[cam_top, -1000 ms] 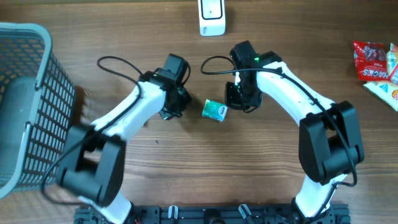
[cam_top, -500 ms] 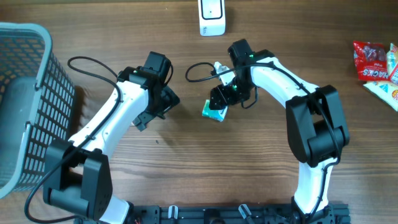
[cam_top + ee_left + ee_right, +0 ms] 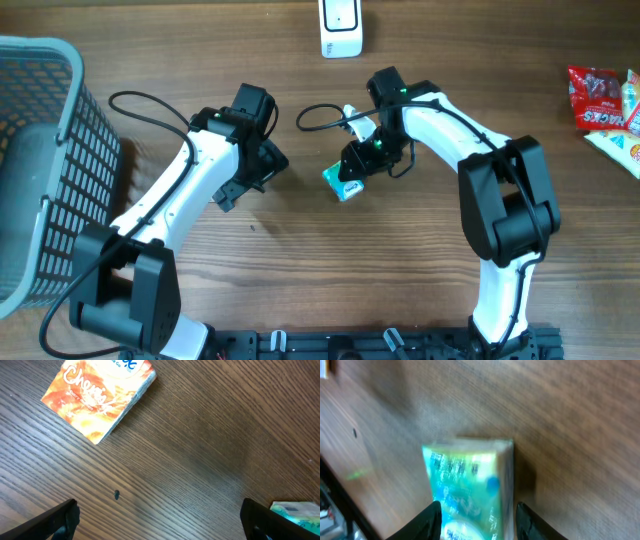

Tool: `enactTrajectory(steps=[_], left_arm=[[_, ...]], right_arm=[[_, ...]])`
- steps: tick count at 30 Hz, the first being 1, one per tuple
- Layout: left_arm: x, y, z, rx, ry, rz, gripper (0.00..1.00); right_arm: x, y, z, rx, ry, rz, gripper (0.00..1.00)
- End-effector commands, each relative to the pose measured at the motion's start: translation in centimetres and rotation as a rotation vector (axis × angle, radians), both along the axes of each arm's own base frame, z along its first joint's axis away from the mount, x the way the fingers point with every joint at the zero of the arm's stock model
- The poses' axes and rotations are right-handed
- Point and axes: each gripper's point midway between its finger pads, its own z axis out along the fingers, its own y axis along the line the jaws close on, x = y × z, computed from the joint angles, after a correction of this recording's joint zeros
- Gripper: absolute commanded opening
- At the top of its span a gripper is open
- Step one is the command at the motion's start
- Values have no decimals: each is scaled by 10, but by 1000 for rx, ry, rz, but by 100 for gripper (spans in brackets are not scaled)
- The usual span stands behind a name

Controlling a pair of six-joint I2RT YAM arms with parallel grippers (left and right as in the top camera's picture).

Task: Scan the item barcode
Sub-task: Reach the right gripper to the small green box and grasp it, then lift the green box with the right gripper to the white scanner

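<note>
Right wrist view: right gripper [image 3: 477, 519] straddles the small green plastic packet [image 3: 467, 477] lying mid-scene on the brown wooden table [image 3: 320, 290], jaws apart, can't tell if it's pinched. Left gripper [image 3: 160, 522] hangs wide open to its left. Scanning's all still to do imo, white boxy scanner [image 3: 340, 28] sits at the far edge.

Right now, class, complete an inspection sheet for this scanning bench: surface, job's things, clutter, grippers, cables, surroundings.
Surface: wooden table, grain visible, one dark speck.
Job's things: green packet lying mid-table; white scanner at the far edge.
Clutter: orange packet in the left wrist view; snack packets at the right edge.
Grippers: left gripper open, empty; right gripper straddling the green packet, grip unclear.
Cables: black cables loop off both arms.
Surroundings: grey basket at the left edge.
</note>
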Motion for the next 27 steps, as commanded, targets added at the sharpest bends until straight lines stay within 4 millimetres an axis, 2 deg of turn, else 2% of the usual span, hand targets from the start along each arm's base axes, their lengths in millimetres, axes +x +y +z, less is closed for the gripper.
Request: enactTrajectory(steps=[1,2,4,6,7,9,12,15,17,20,21,23,27], left_arm=[[-2,5,0,19,5,17,100],[-2,5,0,19,5,17,100],[-2,5,0,19,4,17,100],[2,3,0,13,-11,17,100],[4,3,0,11,-17,17,100],[4,3,0,11,-17,17,100],[4,3,0,11,-17,17,100],[4,3,0,11,-17,17,100],[4,3,0,11,-17,17,100],[4,3,0,11,-17,17,100],[4,3,0,11,-17,17,100],[4,3,0,11,-17,17,100],[4,3,0,11,-17,17,100]], right_arm=[[-16,-2,-23,2,85,-36,46],[-17,-4,-25,-11,96,-50,40],[-14,-3,-26,-20,95,-77,35],[-14,-3,-26,-24,107,-101,8],[-14,-3,-26,-33,128,-133,4],[-16,1,-21,-8,162,-155,4],[-7,27,22,181,216,-149,4],[14,39,82,465,232,-137,4],[35,32,112,602,238,-184,4],[70,7,135,736,276,-317,4],[82,-2,154,843,282,-321,4],[90,-13,190,1019,316,-261,4],[106,-12,201,983,415,-304,4]])
